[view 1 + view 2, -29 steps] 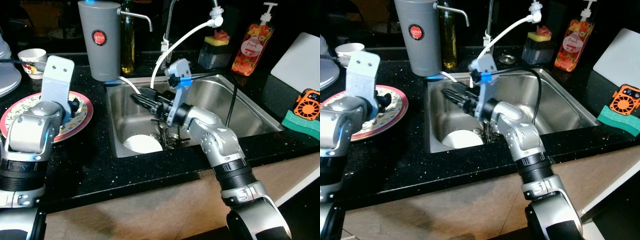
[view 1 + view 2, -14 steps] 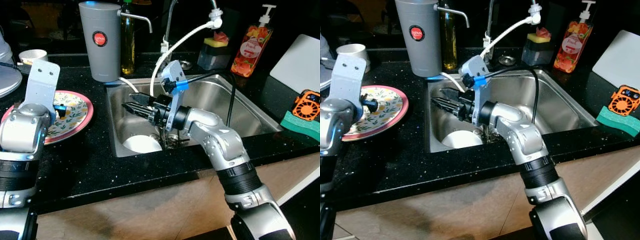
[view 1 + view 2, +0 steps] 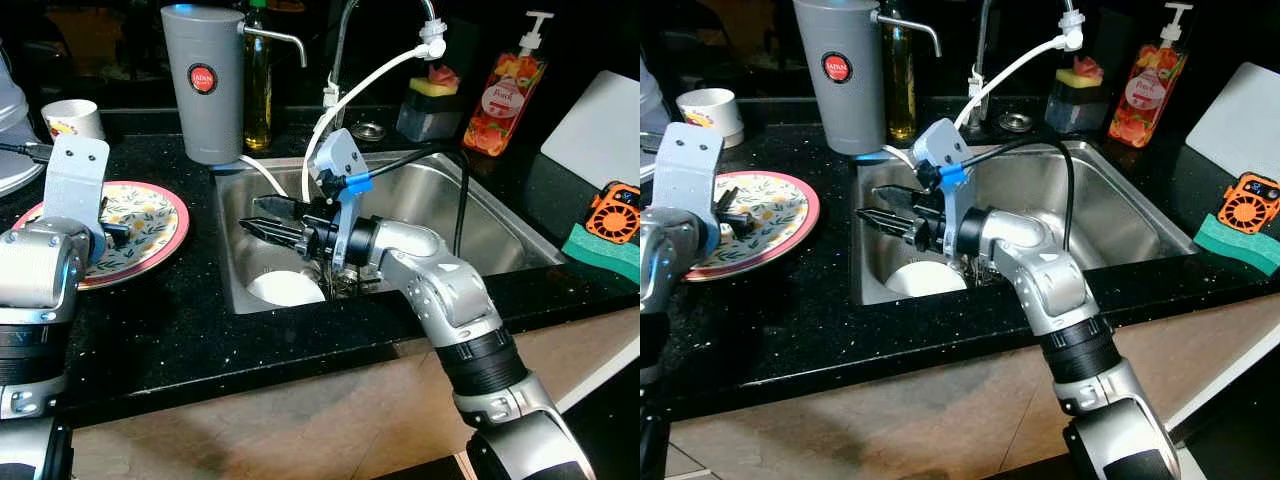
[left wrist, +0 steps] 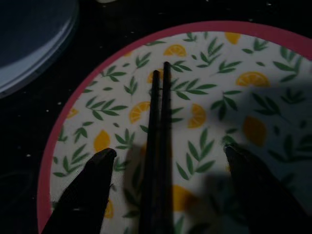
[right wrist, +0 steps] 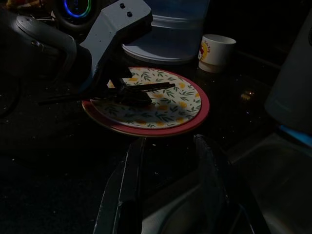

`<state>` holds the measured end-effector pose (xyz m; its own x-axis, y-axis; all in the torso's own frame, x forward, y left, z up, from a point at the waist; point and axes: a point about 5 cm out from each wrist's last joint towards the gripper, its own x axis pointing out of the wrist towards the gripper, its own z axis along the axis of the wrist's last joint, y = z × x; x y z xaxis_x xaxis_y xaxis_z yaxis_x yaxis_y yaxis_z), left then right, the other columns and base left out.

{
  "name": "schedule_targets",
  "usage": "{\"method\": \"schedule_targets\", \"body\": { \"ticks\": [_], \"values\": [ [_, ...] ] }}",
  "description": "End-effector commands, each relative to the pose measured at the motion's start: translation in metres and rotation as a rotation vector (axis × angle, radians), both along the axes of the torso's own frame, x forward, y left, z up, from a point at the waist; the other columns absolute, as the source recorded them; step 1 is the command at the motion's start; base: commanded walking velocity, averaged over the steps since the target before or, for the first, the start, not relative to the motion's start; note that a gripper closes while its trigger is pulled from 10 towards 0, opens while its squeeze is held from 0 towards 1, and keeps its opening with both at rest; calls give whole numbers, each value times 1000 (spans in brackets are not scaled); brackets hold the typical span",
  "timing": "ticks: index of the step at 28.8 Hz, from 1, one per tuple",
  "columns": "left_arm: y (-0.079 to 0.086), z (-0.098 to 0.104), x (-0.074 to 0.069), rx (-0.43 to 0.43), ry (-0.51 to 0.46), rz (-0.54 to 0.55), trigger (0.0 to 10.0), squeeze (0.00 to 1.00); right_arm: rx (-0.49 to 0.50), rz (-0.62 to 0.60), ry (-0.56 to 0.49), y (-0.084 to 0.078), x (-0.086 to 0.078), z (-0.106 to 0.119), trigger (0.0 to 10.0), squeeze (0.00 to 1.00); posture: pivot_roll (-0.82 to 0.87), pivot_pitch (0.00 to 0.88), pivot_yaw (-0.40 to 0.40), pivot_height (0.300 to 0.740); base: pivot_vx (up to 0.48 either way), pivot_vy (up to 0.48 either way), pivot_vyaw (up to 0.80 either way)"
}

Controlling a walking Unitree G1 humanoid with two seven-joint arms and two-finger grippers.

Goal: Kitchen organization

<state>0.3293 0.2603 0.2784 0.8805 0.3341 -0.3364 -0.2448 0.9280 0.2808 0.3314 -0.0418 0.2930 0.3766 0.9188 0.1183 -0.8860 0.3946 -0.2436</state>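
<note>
I judge this to be the clearing step of the kitchen tidy-up: dishes are being sorted between the counter and the sink (image 3: 500,225). My left gripper (image 4: 163,156) hovers just above the lemon-patterned plate (image 3: 160,215), which sits on the black counter (image 3: 180,330) to the left of the sink; its fingers are spread wide, gripping nothing, and a pair of dark chopsticks (image 4: 160,126) lies on the plate between them. My right gripper (image 3: 262,218) reaches across the left part of the sink basin, pointing toward the plate, with its fingers parted and nothing between them. As I read it, the next move calls for closing my left fingers squarely on the thin chopsticks, which look likely to roll or slip on the glazed surface, or else bringing my right gripper over the sink edge to take the plate by its red rim. In the sink, below my right gripper, rests a white dish (image 3: 285,290), and beside it some metal pieces near the drain that I cannot make out clearly. Behind the plate stands a small white cup (image 3: 75,118); I cannot tell what, if anything, is inside it. A grey water dispenser (image 3: 203,85) stands at the sink's back corner.
</note>
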Motion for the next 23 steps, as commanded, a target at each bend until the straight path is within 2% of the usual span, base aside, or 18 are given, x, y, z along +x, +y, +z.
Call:
{"method": "schedule_targets", "body": {
  "ticks": [1,12,20,23],
  "values": [
    [-2,-10,-2,-14,62,-24,0,0,-13,15,-25,2,-3,3,10000,0,-26,90,-56,740,0,0,0],
    [-4,-16,-3,-25,106,-48,0,0,-12,14,-32,2,-1,4,10000,0,-27,93,-59,740,0,0,0],
    [-5,-14,-2,-10,85,-64,0,0,-10,14,-35,1,0,5,10000,0,-28,95,-59,740,0,0,0],
    [-9,-9,1,-23,46,-73,0,0,-8,12,-39,1,1,5,10000,0,-30,97,-60,740,0,0,0]
  ]
}}
